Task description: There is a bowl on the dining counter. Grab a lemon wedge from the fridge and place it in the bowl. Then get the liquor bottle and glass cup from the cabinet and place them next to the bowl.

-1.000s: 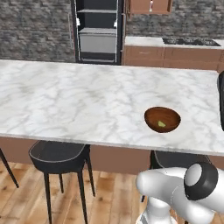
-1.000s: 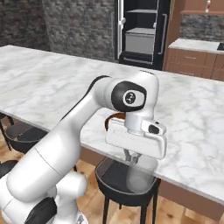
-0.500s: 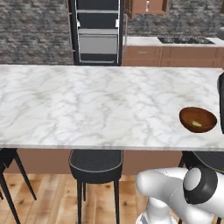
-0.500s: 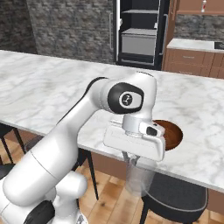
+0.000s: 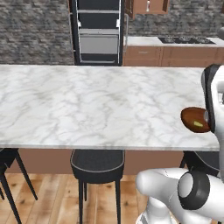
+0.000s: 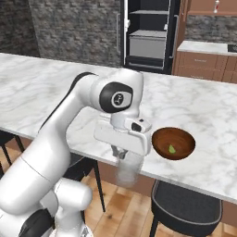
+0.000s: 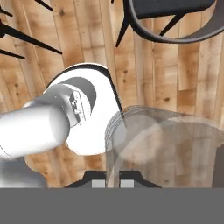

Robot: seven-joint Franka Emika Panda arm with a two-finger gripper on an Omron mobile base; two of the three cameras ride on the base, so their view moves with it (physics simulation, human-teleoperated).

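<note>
**Gripper carries the glass cup beside the dining counter**

Clamped on the glass cup point(image 6: 127, 169), the gripper point(image 6: 120, 152) hangs just past the near edge of the dining counter point(image 6: 55, 97), pointing down toward the wooden floor. From the hand camera, the tumbler point(image 7: 168, 146) shows as a clear, greyish cylinder rising from between the finger tips, with floorboards showing through it.

Moving right along the marble top, the bowl point(image 6: 173, 143) sits near the counter's front edge, just beside the arm's wrist. A small yellow-green lemon wedge point(image 6: 171, 149) lies inside it, so that first part of the task looks finished. In the left base view the same bowl point(image 5: 194, 120) sits at the far right of the island, partly hidden behind the arm.

Further back and left, the fridge point(image 6: 150, 32) stands with its door open, and the cabinet point(image 6: 208, 5) hangs above the rear counter.

As a judgement: the cup is fetched but not yet set down next to the bowl. No liquor bottle stands beside the bowl, so that item appears to be left to fetch.
</note>
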